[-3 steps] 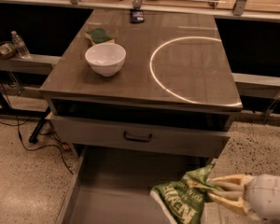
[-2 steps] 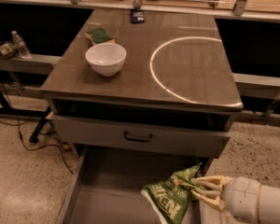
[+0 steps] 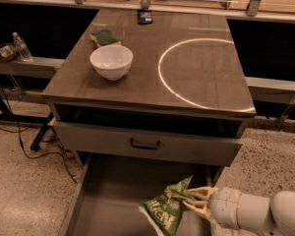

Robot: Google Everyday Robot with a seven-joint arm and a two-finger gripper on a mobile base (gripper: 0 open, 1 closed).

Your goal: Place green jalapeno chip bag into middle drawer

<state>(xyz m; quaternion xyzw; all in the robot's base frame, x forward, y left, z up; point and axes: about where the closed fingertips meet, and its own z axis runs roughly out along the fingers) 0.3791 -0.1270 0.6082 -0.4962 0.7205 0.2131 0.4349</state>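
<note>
The green jalapeno chip bag is a crinkly green foil bag with white lettering. It hangs over the right part of the open middle drawer, a grey metal box with a bare floor pulled out below the cabinet. My gripper comes in from the lower right and is shut on the bag's right edge, holding it above the drawer floor.
A grey drawer front with a small black handle sits above the open drawer. On the cabinet top stand a white bowl, a dark-green sponge and a small dark object. A water bottle is at the far left.
My gripper has carried the bag leftward from the lower right corner, further over the open drawer.
</note>
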